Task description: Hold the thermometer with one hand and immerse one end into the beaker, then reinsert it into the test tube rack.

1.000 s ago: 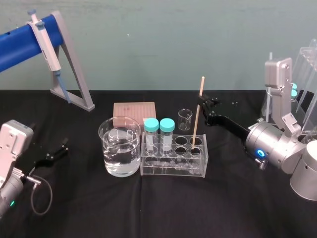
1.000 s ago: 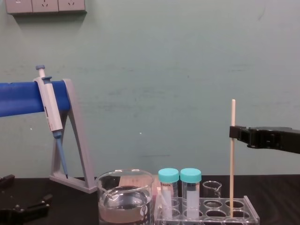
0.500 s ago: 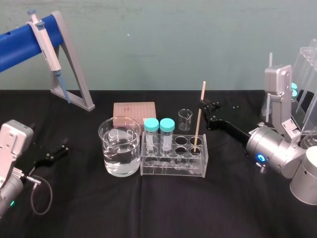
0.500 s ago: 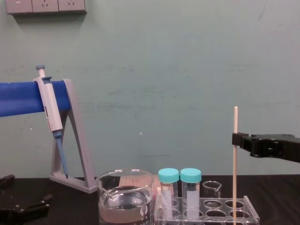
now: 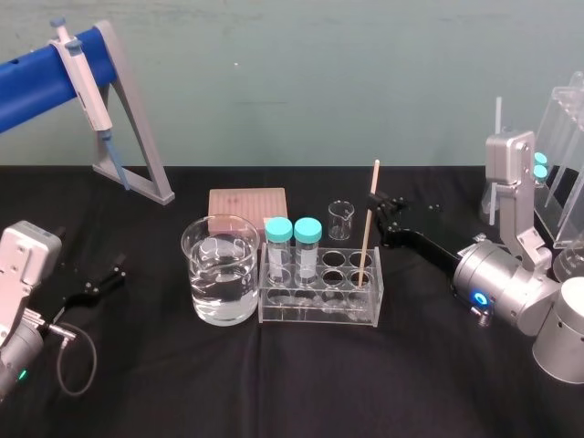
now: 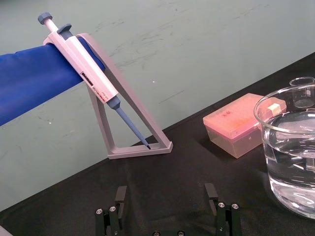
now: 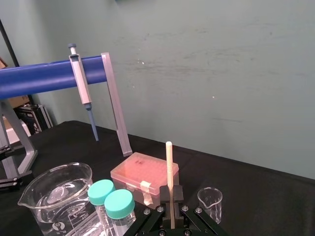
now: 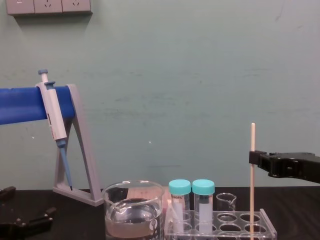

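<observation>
The thermometer (image 5: 368, 214), a thin cream rod, stands nearly upright with its lower end in a hole at the right end of the clear test tube rack (image 5: 317, 313). My right gripper (image 5: 375, 203) is shut on it high on the rod; in the right wrist view the black fingers (image 7: 164, 212) pinch the thermometer (image 7: 169, 164). In the chest view the thermometer (image 8: 252, 180) passes through the right gripper (image 8: 254, 158) above the rack (image 8: 220, 228). The water-filled beaker (image 5: 221, 270) stands just left of the rack. My left gripper (image 6: 166, 199) rests open, low at the far left.
Two teal-capped tubes (image 5: 293, 239) stand in the rack's left holes. Behind it are a tiny glass beaker (image 5: 340, 219) and a pink tip box (image 5: 246, 206). A pipette (image 5: 82, 82) hangs on the grey A-frame stand (image 5: 137, 137) at back left. Clear racks (image 5: 566, 155) stand at far right.
My right gripper has come down with the thermometer, so the rod sits lower in the rack hole and its top is lower. The left arm has not moved.
</observation>
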Robot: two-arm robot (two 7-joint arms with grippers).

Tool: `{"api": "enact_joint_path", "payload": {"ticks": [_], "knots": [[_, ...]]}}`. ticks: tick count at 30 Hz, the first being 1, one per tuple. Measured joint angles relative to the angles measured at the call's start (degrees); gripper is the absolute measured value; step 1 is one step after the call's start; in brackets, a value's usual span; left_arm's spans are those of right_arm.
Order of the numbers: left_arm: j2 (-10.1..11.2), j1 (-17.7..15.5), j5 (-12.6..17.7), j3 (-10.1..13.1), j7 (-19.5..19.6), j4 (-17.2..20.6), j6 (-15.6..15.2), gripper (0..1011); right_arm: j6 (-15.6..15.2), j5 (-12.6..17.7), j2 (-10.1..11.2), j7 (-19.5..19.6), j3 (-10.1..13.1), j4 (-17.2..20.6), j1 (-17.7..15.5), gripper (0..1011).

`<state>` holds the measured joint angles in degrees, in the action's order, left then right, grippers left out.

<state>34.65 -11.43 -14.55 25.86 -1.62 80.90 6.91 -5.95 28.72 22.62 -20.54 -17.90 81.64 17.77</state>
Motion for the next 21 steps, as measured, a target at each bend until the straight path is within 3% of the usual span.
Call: {"api": "enact_joint_path", "payload": {"ticks": [21], "knots": [[0.00,0.00,0.00,0.00,0.00,0.00,0.00,1004,-1.03,-0.56,-0.26,0.44,0.41,-0.37,-0.44,55]]}}
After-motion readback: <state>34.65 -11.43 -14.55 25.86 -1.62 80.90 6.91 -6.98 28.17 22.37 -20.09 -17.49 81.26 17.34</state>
